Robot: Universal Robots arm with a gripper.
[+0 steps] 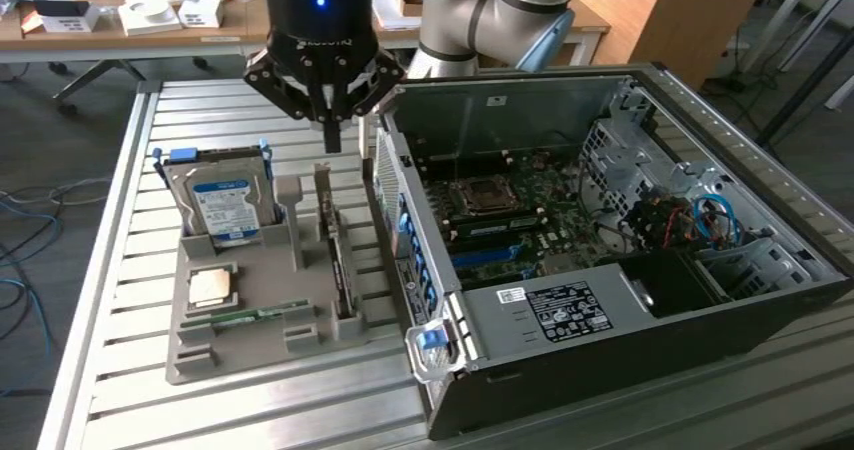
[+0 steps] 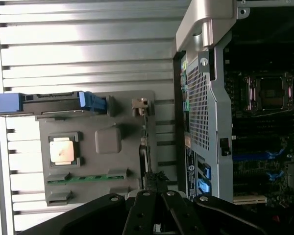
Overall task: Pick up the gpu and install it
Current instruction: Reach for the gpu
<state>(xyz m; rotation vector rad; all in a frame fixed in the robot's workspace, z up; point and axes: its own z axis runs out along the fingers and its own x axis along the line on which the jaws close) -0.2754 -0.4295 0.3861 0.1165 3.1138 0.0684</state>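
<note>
Gripper (image 1: 331, 130) hovers over bracket end of gpu (image 1: 339, 265); fingers look approx closed, nothing held; gpu stands on edge in grey tray (image 1: 247, 355) slot, along tray edge beside PC case (image 1: 601, 390).

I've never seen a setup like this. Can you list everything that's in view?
table: one, silver slatted metal, under everything
tray: one, grey, on the table at the exterior view's left
hard drive: one, silver with a blue-white label, upright at the tray's far end
gpu: one, black, on edge in the tray beside the computer case
processor chip: one, tan, flat in the tray
memory stick: one, green, in the tray
computer case: one, black and grey, open, exterior view's right
desk: one, wooden, background
robot arm: one, grey, behind the case
gripper: one, black, above the gpu's far end
</note>
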